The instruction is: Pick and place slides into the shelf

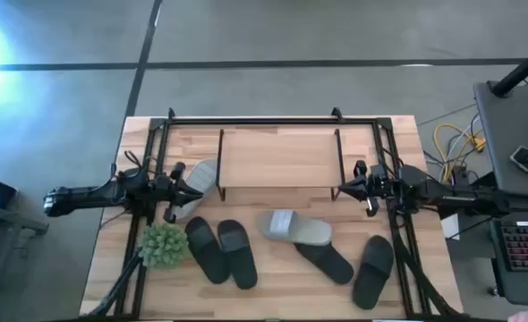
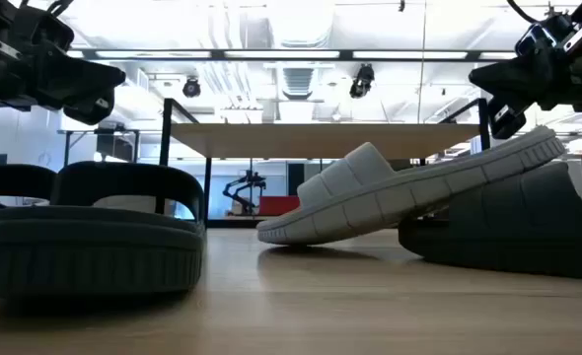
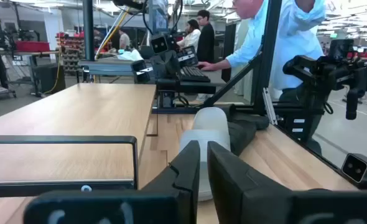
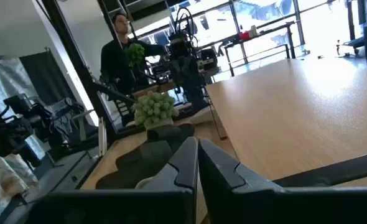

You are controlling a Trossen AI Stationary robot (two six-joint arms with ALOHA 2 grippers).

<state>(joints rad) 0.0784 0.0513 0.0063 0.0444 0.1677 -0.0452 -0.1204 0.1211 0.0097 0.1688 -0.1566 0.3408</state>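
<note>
Left gripper (image 1: 192,189) beside shelf (image 1: 279,156)

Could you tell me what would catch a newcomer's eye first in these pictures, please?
Probably the shelf, its light wood top standing at the table's far middle between both arms. In front of it the slides lie scattered: two black ones beside the green plant, and a grey one lying across another black one. The left tool hangs shut over a second grey slide.

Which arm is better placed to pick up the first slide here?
Left, probably. The left gripper, shut, hangs right at the grey slide beside the shelf. The right gripper, also shut, sits at the shelf's other end with no slide beneath it.
</note>
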